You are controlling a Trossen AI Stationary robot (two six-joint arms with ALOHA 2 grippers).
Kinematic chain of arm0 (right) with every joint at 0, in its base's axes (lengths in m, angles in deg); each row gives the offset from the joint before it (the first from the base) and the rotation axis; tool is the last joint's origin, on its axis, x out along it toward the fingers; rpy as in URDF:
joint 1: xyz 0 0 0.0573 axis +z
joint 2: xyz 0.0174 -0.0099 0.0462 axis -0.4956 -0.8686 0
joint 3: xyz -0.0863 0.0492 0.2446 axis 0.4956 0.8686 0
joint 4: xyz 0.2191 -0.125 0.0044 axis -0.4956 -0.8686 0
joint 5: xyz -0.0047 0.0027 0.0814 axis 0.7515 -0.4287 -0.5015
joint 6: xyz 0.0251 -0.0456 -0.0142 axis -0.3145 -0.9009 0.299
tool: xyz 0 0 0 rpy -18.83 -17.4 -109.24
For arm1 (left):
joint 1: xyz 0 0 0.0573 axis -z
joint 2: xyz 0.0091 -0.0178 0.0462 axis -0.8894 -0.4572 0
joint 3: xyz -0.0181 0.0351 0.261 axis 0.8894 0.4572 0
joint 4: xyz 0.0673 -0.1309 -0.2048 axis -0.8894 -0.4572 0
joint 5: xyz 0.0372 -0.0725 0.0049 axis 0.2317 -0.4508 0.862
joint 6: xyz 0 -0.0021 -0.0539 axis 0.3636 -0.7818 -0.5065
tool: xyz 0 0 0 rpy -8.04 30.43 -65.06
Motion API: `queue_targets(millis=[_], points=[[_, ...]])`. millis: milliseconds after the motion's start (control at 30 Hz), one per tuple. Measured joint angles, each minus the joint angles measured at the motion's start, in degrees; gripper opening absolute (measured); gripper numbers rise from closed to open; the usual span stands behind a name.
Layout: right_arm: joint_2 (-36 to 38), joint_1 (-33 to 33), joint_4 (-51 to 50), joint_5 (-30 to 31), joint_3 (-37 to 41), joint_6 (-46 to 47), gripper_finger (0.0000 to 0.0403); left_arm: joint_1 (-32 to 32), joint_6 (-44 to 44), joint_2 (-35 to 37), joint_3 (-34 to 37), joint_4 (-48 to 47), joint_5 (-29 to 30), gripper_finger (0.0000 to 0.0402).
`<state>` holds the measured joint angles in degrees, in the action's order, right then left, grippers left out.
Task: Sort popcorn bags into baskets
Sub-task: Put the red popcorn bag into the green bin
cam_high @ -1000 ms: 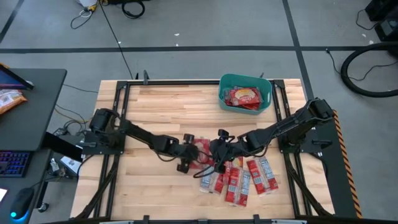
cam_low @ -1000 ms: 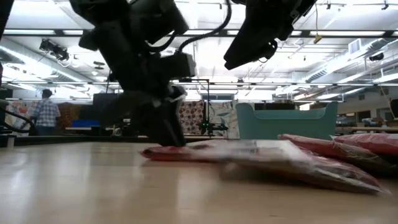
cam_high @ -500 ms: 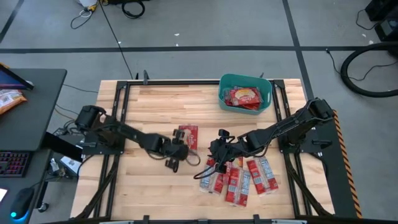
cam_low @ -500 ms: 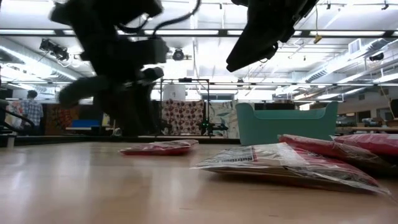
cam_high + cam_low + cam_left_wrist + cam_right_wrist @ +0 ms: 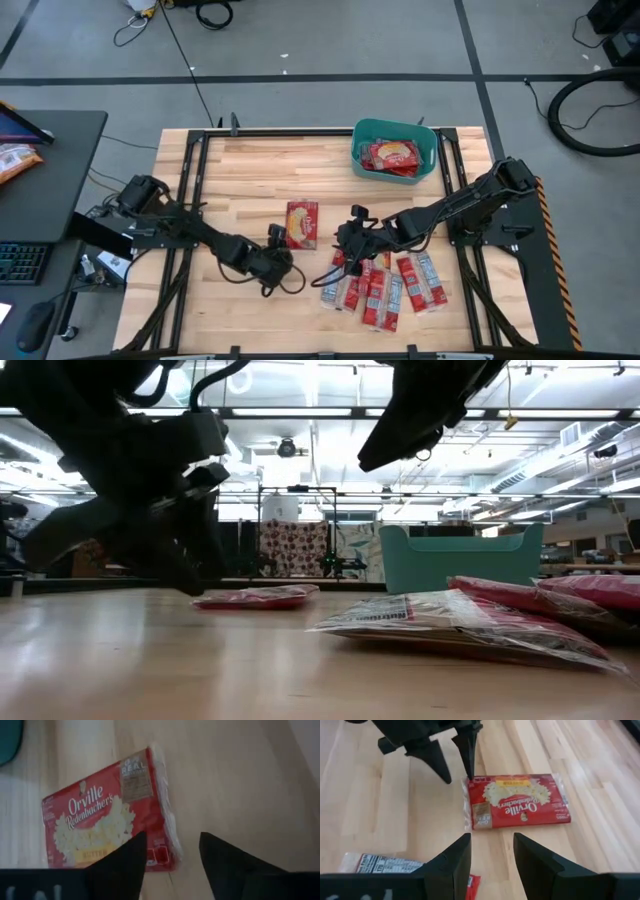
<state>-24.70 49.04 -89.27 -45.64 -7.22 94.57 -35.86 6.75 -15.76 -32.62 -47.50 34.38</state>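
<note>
Now a single popcorn bag lies flat, face up, alone near the middle of the table, apart from the pile of popcorn bags toward the front edge, right of centre. Likely singled out so a gripper can take it cleanly, away from the overlapping packets. The teal basket sits at the back edge toward the right corner, a few red bags already in it.

Left gripper sits low, just front-left of the lone bag, fingers spread, nothing between them; its wrist view shows the fingertips just short of the packet's near end, so no grip. Right gripper hangs between the lone bag and the pile, fingers apart and empty, aimed at the lone bag. My guess: it is lined up to take that bag toward the basket.

Views: high view gives the layout and the basket's contents. Low view shows what it cannot: the lone bag lying flat on the wood, the left gripper close to the table, the right one well above it. Wrist views give the print on the bag and the open gaps between the fingers.
</note>
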Motion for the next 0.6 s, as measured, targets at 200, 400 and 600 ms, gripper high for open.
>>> queue_targets(millis=[200, 400, 600], points=[[0.00, -0.37, 1.31, 0.41, 0.00, -2.08, 0.0152, -0.12, 0.50, -1.49, 0.54, 10.09, 1.98, 0.0246], [0.01, -1.20, 1.92, 0.43, 0.00, -3.53, 0.0152, -0.12, 5.10, -6.81, 0.54, 21.56, 7.93, 0.0253], [0.00, -1.20, 1.75, 0.43, 0.00, -5.96, 0.0152, -0.84, 8.22, -12.03, 0.52, 29.35, 12.28, 0.0253]])
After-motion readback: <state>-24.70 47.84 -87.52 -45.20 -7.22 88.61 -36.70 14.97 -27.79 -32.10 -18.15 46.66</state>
